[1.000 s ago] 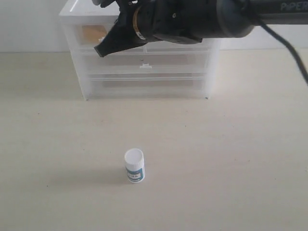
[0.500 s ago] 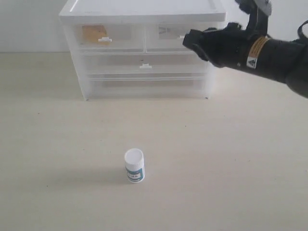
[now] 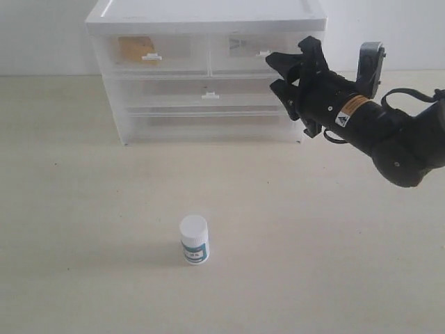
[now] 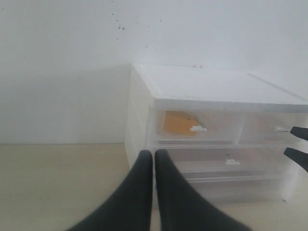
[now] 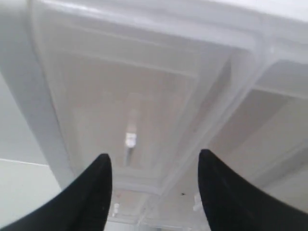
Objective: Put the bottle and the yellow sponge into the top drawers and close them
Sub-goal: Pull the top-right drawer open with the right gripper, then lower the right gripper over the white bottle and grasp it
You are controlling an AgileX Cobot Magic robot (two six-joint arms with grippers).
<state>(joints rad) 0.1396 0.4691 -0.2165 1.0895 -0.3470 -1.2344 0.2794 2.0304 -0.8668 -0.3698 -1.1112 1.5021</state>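
Note:
The bottle (image 3: 194, 240) stands upright on the table, well in front of the cabinet (image 3: 208, 14). The yellow sponge (image 3: 132, 49) shows through the shut left top drawer (image 3: 163, 47), and it also shows as an orange patch, the sponge (image 4: 178, 123), in the left wrist view. My right gripper (image 3: 271, 72) is open and empty, just in front of the cabinet's right side, below the right top drawer's handle (image 3: 263, 53). That right gripper (image 5: 154, 161) faces the drawer fronts closely. My left gripper (image 4: 154, 154) is shut on nothing, back from the cabinet's left corner.
Two full-width drawers (image 3: 208, 104) sit below the top pair, both pushed in. A white wall (image 4: 72, 72) rises behind the cabinet. The beige table (image 3: 334, 264) stretches around the bottle. The right arm's black body (image 3: 389, 132) hangs over the table's right side.
My right arm has swung from the left top drawer across to the cabinet's right side and dropped lower, jaws now open. The bottle has not moved.

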